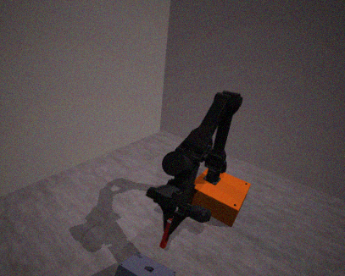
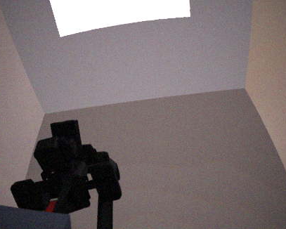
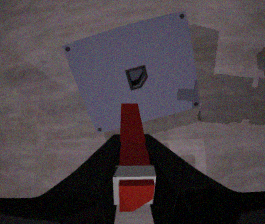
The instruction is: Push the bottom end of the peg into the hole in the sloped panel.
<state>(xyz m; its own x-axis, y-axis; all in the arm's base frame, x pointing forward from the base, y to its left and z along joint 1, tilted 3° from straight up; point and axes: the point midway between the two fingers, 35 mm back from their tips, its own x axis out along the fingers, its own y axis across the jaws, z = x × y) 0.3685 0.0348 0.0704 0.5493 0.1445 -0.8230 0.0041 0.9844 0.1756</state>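
A red peg [image 1: 165, 237] [image 2: 51, 206] [image 3: 132, 130] with a light band sits between the fingers of my gripper [image 1: 169, 223] [image 3: 131, 141], which is shut on it. In the wrist view the peg's far end lies just below the hole in the picture. The blue-grey panel [image 1: 132, 266] [image 2: 29, 218] [image 3: 98, 65] shows partly in the top and exterior views and whole in the wrist view. Its hole [image 1: 149, 268] [image 3: 136, 77] is dark and angular, with flat sides. The peg's tip is outside the hole, above the table. In the exterior view the panel hides the peg's lower end.
An orange box [image 1: 225, 195] stands under the arm's base. The arm's shadow [image 1: 90, 224] falls on the table, and shadow also lies beside the panel in the wrist view. Small dark dots mark the panel's corners. Walls stand behind.
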